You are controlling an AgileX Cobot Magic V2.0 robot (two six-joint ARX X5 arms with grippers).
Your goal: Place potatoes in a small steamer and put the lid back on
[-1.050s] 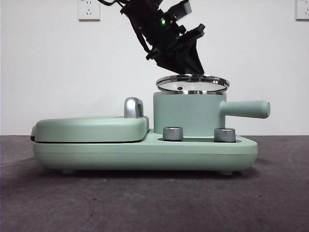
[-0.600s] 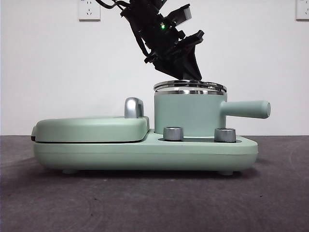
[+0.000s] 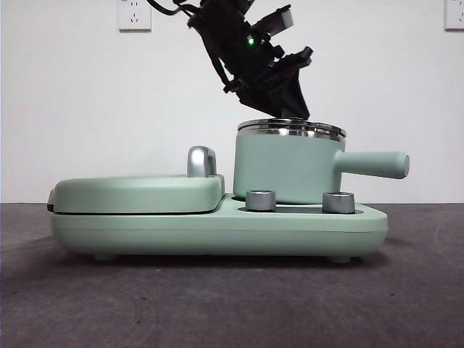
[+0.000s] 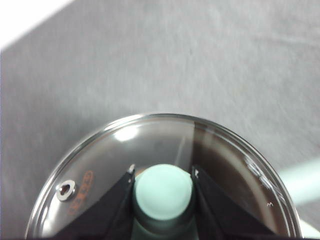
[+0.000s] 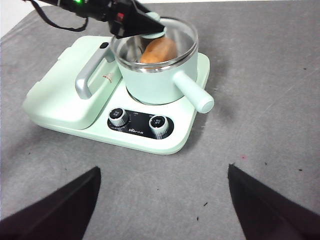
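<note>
Clear-glass lid [image 4: 165, 170]: seated on the small steamer [image 3: 286, 170], knob clamped by the left gripper [image 4: 163, 176]. Potato [image 5: 159, 50]: inside. Right gripper [image 5: 162, 200]: spread wide above the bench [image 5: 260, 100].

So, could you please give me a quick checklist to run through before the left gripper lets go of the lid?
1. Orange-brown potato inside the small mint-green steamer pot: ok.
2. Round clear-glass lid level on the pot's steel rim: ok in the front view.
3. Lid seated all round: cannot tell, far side hidden.
4. Left gripper shut on the mint-green knob: ok.
5. Right gripper open, away from the pot: ok.
</note>
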